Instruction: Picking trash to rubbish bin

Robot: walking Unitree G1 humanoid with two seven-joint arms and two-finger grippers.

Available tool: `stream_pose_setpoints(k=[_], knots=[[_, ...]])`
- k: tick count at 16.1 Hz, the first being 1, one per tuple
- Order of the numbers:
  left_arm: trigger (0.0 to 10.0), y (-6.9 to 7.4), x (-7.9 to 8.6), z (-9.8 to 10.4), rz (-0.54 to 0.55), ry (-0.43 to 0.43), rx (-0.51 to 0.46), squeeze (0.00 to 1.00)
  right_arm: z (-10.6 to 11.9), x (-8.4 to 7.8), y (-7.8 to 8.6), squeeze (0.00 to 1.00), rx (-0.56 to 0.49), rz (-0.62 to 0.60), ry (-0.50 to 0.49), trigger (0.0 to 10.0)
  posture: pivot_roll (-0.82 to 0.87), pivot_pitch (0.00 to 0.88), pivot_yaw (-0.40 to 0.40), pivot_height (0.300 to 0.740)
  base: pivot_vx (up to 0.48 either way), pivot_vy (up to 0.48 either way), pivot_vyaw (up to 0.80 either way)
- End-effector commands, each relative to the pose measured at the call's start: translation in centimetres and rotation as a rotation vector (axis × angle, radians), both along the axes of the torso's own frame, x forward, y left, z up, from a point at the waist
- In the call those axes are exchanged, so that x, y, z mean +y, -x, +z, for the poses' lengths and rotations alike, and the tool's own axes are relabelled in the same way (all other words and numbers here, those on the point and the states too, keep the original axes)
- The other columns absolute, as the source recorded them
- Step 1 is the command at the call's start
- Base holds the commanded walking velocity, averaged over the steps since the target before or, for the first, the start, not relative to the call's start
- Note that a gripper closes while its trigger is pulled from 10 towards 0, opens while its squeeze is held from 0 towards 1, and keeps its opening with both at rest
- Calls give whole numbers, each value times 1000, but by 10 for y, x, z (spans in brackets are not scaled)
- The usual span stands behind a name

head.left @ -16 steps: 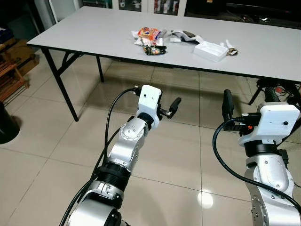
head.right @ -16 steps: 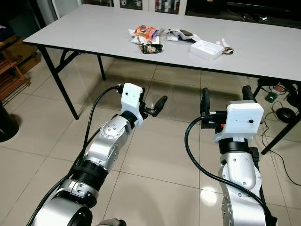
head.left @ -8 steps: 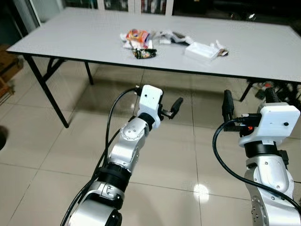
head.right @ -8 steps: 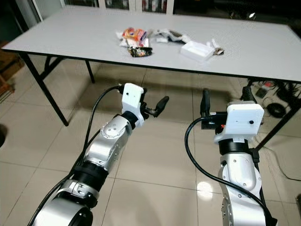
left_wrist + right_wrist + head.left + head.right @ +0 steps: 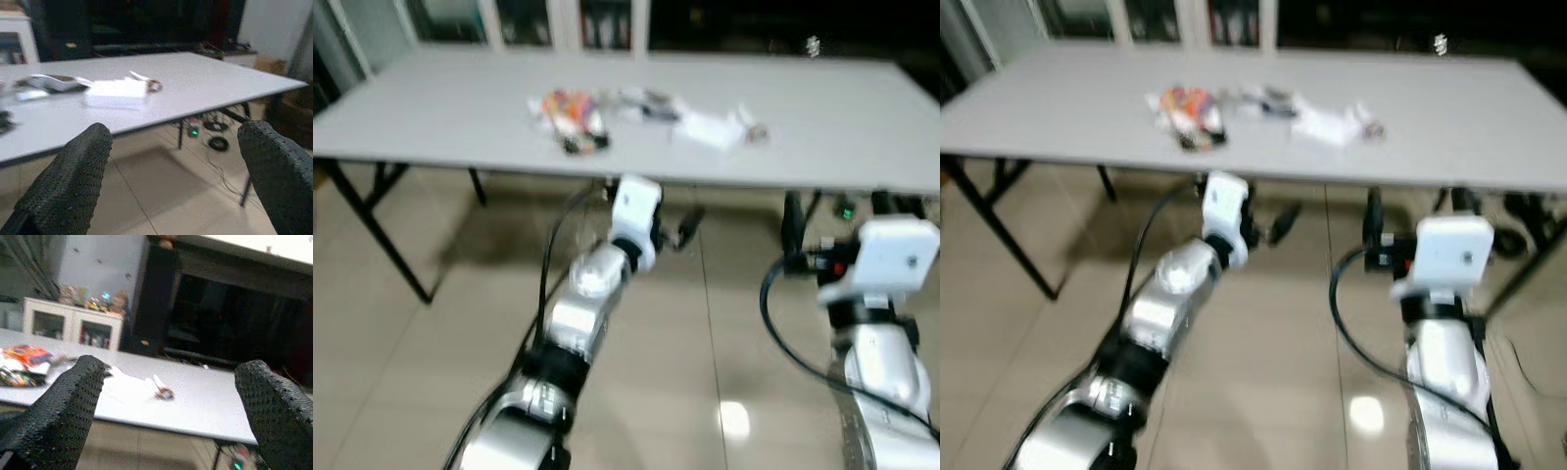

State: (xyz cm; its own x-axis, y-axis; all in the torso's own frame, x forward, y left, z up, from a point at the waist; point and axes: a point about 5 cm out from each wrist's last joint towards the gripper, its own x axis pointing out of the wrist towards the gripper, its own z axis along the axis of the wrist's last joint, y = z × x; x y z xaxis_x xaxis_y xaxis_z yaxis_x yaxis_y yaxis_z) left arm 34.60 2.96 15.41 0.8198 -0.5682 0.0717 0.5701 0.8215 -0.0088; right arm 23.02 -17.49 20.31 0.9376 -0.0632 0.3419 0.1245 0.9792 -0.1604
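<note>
Eye views, blurred: grey bench (image 5: 431,127) stands ahead; trash (image 5: 570,110) lies scattered mid-bench toward the near edge, a white tray (image 5: 705,129) to its right. Left gripper (image 5: 685,227) and right gripper (image 5: 834,213) are raised near the bench's near edge, over tiled floor (image 5: 401,372).

Left wrist view: fingers (image 5: 68,181) spread, empty; tray on bench ahead.

Right wrist view: fingers (image 5: 58,406) spread, empty; colourful wrappers (image 5: 22,363) at left.
</note>
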Motion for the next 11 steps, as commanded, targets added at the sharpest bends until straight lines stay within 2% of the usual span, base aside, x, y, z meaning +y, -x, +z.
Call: stream_pose_setpoints(k=[1,8,11], knots=[[10000,-2,4,1,19,5,4,0,0,5,-1,0,2,19,-5,10000,57,60,-27,740,480,0,0],[10000,-2,5,1,24,0,4,0,0,8,-4,0,7,30,5,10000,63,56,-28,740,480,0,0],[10000,-2,4,1,23,-4,4,0,-6,7,-6,0,45,19,26,10000,61,53,-28,740,480,0,0]])
